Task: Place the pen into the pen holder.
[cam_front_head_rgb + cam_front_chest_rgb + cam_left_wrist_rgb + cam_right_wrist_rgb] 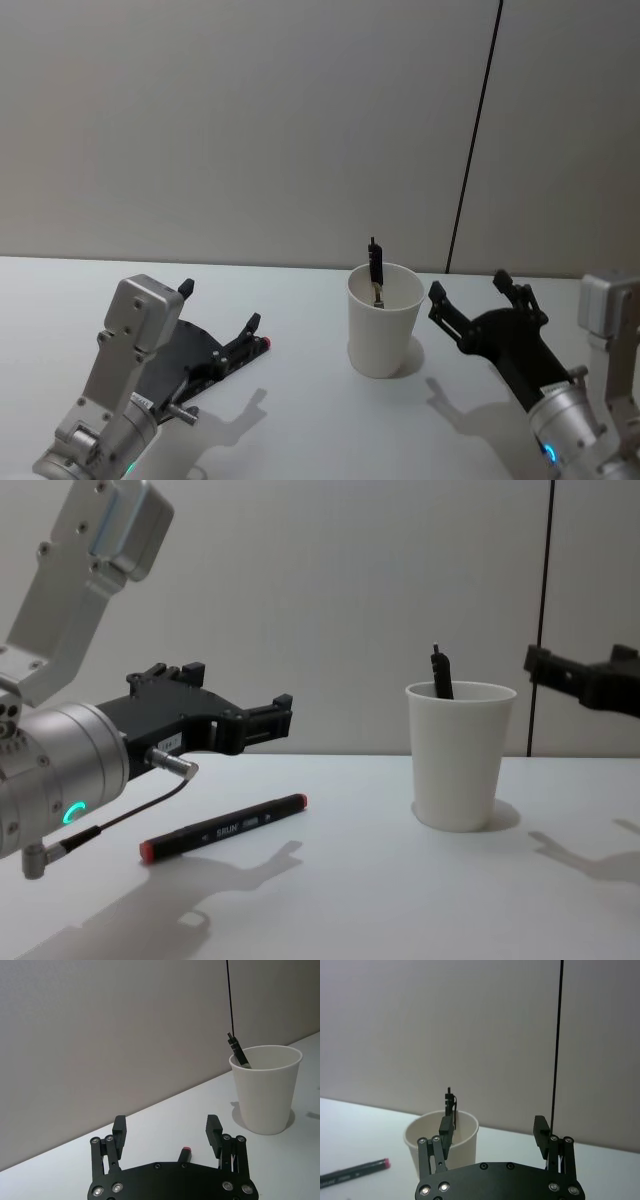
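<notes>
pen holder point(385, 325) upright on worktop point(310, 430); black pen point(375, 268) stands inside, its top above the rim | red-ended marker point(225, 828) lies flat on worktop beneath left gripper point(220, 305); fingers apart, empty | right gripper point(468, 287) just right of holder; fingers apart, empty

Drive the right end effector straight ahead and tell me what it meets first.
Likely the pen holder: one finger of the right end effector lines up with its rim. Depth is unclear, so it may slip past.
</notes>
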Robot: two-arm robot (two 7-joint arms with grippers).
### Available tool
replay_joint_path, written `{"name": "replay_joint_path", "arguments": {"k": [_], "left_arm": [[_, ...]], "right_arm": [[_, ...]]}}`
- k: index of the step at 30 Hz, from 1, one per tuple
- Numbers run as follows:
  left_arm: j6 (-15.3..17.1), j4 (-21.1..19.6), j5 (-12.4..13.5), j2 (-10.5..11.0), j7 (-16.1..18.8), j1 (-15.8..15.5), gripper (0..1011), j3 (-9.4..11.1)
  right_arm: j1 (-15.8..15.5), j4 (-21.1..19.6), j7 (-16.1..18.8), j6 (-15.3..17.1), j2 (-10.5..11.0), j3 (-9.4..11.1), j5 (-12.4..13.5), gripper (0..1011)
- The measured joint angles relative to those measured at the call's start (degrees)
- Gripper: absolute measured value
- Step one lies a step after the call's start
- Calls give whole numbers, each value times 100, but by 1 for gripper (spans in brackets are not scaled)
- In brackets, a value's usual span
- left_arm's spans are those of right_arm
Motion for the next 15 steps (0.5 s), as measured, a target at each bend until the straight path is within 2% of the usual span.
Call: {"name": "replay_joint_path", "arguments": {"k": [15], "left_arm": [[0,0,0,0,0,0,1002,0]], "right_arm": [[-800,-936,-399,410,393,-108,-172,1001]]}}
